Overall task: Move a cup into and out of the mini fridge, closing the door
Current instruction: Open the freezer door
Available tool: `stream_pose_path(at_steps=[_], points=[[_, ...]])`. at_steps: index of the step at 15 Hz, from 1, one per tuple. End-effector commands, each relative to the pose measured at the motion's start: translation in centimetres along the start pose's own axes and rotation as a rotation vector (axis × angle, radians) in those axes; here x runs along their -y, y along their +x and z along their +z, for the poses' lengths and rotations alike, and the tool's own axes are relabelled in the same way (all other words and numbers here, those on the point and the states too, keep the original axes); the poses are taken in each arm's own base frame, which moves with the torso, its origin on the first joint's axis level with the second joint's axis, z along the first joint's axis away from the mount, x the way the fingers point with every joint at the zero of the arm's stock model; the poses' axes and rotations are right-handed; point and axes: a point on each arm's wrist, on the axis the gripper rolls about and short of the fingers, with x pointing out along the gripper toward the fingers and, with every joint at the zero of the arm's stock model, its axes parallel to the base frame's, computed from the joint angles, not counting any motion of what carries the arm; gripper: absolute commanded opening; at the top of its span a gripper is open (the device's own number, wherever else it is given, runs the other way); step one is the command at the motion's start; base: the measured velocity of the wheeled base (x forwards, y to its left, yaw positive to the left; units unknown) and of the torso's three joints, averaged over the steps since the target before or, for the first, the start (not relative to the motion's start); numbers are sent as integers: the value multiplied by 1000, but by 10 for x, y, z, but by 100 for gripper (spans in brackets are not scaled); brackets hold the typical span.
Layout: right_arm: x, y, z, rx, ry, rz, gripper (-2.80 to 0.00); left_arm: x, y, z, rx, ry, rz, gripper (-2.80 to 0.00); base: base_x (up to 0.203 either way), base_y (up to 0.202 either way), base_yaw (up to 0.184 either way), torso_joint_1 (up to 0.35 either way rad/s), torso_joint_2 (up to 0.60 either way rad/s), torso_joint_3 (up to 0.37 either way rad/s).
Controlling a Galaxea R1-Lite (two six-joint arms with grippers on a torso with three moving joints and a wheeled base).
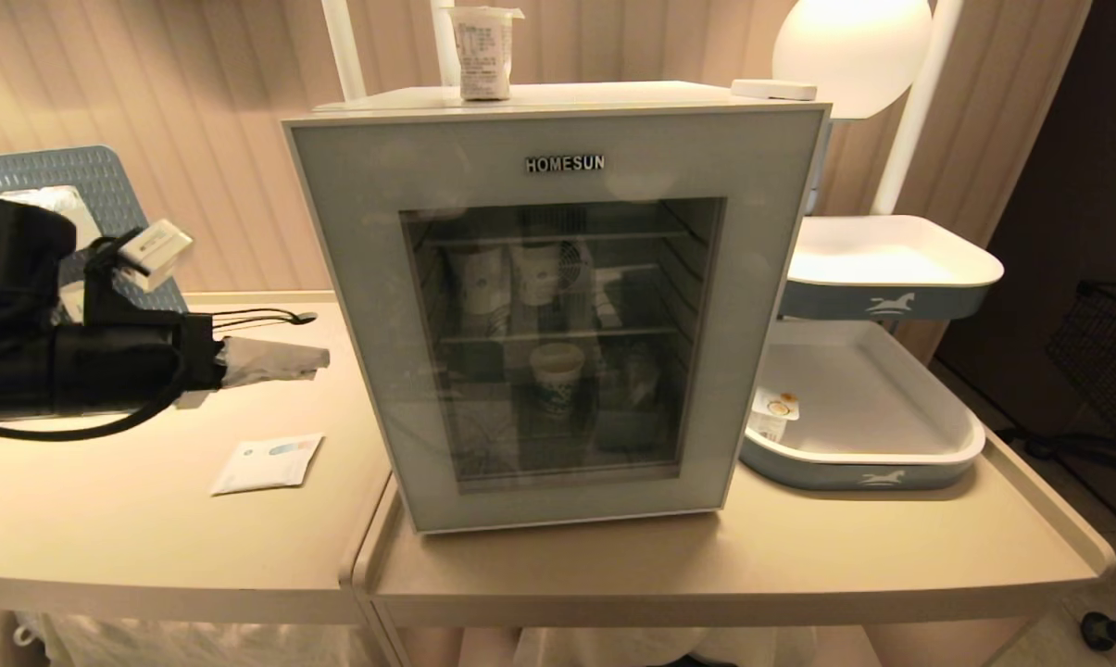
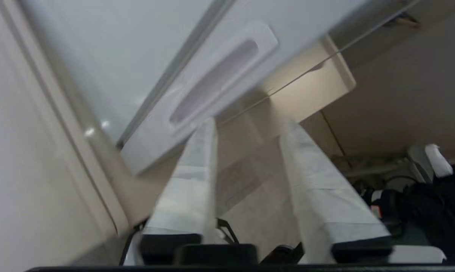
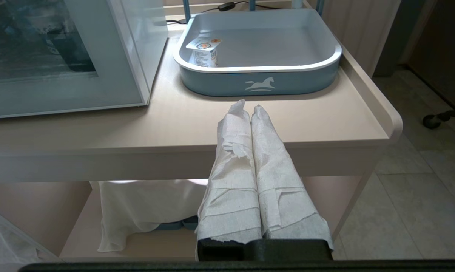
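Tapered plastic cup [image 1: 482,53], boxy glass-fronted mini fridge [image 1: 558,306]

matt grey-blue door [image 1: 558,315] with glossy dark glass; smooth beige counter [image 1: 733,565]; plastic cup [image 1: 483,51]; rough white tape wraps the right claw [image 3: 249,107] fingers.

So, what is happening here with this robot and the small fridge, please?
The mini fridge stands on the table with its door shut. The cup sits on top of the fridge. The left gripper hovers beside the fridge's left side, fingers apart and holding nothing, near the recessed handle. The right gripper is parked low in front of the table, shut and empty.
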Motion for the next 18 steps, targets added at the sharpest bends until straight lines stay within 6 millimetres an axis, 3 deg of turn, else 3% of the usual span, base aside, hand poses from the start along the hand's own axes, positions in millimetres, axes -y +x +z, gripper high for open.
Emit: stream_pose_path(at_steps=[1,6,18], points=[[0,0,0,-2,0,0,-280,-29,18,-6,-23,-26,-87,0,0,0,0,0,0,0],[0,0,0,-2,0,-1,-280,-36,27,-12,89,209,-279,0,0,0,0,0,0,0],[0,0,0,0,0,1,-280,-18,48,-31,64,321,-379,0,0,0,0,0,0,0]])
